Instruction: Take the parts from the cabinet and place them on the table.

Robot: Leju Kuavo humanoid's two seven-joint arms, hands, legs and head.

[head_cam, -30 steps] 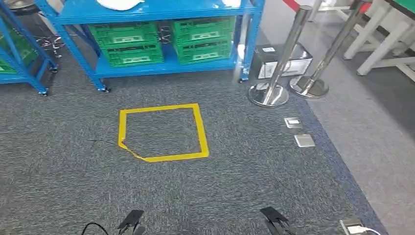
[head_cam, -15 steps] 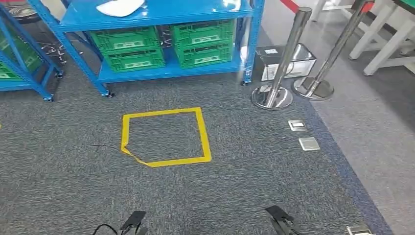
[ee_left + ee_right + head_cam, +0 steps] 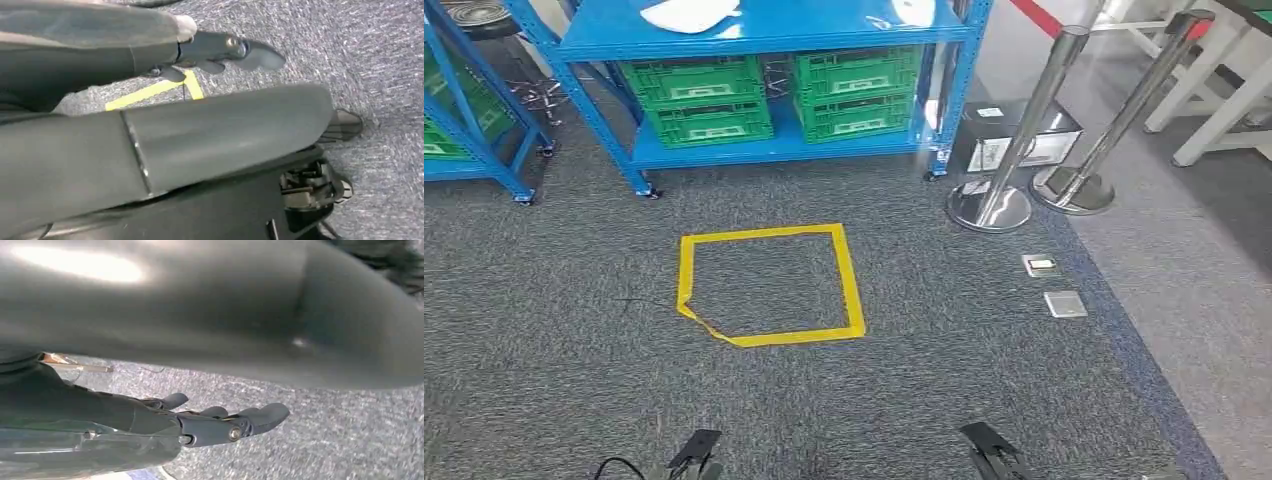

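Grey speckled carpet [image 3: 564, 380] covers the floor in the head view, with a square outline of yellow tape [image 3: 769, 284] stuck to it near the middle; one near corner of the tape is peeled and crooked. Beyond the tape stands a blue metal cabinet [image 3: 774, 30] on small wheels; its lower shelf carries two stacks of green plastic crates [image 3: 774, 95], side by side, and its upper shelf holds a white part [image 3: 689, 14] towards the left and another pale part [image 3: 914, 12] towards the right, both partly cut off by the frame edge. A second blue rack [image 3: 469, 130] with green crates stands to the left. To the right of the cabinet a dark box [image 3: 1019, 135] sits on the floor, with two polished steel barrier posts [image 3: 1024, 140] on round bases just in front of it; two small metal floor plates [image 3: 1054, 285] lie in the carpet nearby; white table legs [image 3: 1214, 100] show at the far right.

Both hands hang low near the robot's body, well apart from the cabinet. The left hand [image 3: 220, 52] holds nothing, its dark fingers [image 3: 260, 57] stretched out over the carpet; the right hand [image 3: 220, 422] is likewise empty, fingers [image 3: 265, 415] extended and relaxed above the floor.
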